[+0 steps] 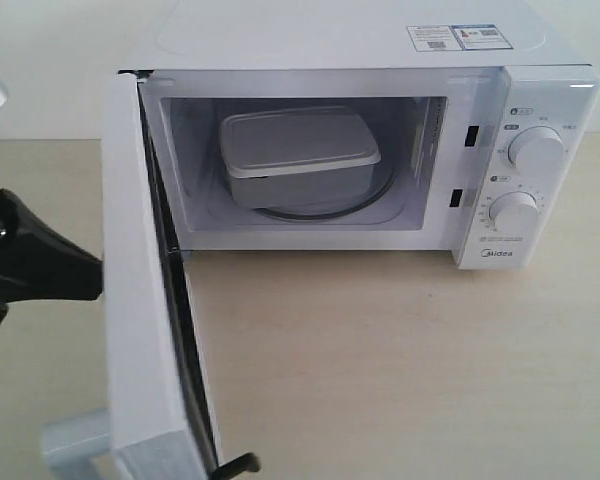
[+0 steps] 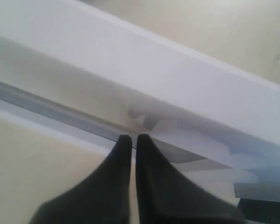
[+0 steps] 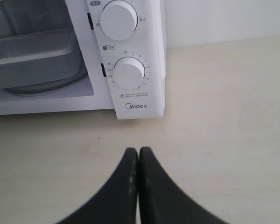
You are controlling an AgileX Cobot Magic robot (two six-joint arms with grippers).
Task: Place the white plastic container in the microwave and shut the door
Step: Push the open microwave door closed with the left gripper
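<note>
The white plastic container [image 1: 298,150] sits inside the microwave [image 1: 330,35] on the glass turntable, lid on. The door [image 1: 130,300] stands wide open, swung out toward the camera on the left. My left gripper [image 1: 95,272] is shut, and its black tips rest against the door's outer face. In the left wrist view the left gripper [image 2: 133,137] points at the door beside its long white edge. My right gripper [image 3: 138,150] is shut and empty, low over the table in front of the control panel. The container [image 3: 32,51] shows through the opening there.
Two round dials [image 1: 537,150] [image 1: 513,212] sit on the microwave's right panel. The beige table [image 1: 400,370] stretches out in front of the cavity. The door's handle [image 1: 75,440] juts out at the lower left. A white wall rises behind the microwave.
</note>
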